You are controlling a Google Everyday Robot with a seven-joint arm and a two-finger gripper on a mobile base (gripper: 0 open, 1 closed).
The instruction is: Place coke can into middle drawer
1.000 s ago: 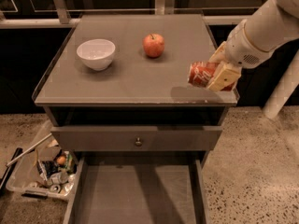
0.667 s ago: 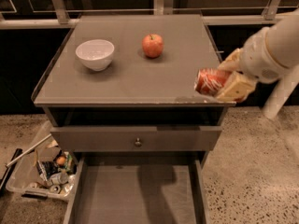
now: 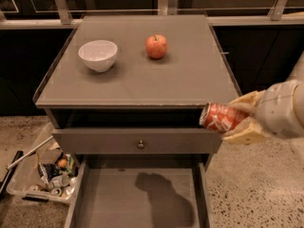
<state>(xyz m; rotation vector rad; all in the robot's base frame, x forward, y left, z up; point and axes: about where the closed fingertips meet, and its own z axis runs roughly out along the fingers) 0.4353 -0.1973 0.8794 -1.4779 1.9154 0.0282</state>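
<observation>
Coke can clamped in the gripper off the cabinet's front right corner.

The coke can (image 3: 219, 118) lies on its side in the air, silver end facing 9 o'clock. One pale finger (image 3: 247, 103) presses it at 12 o'clock and the other at 6 o'clock, so the gripper (image 3: 231, 120) is closed around it about a can's width. The can overlaps the right end of the knobbed drawer front (image 3: 137, 140). The open middle drawer (image 3: 102, 198) lies toward 7 o'clock of it. On the cabinet top (image 3: 190, 80), the apple (image 3: 156, 46) sits toward 11 o'clock and the white bowl (image 3: 98, 55) toward 10 o'clock.
</observation>
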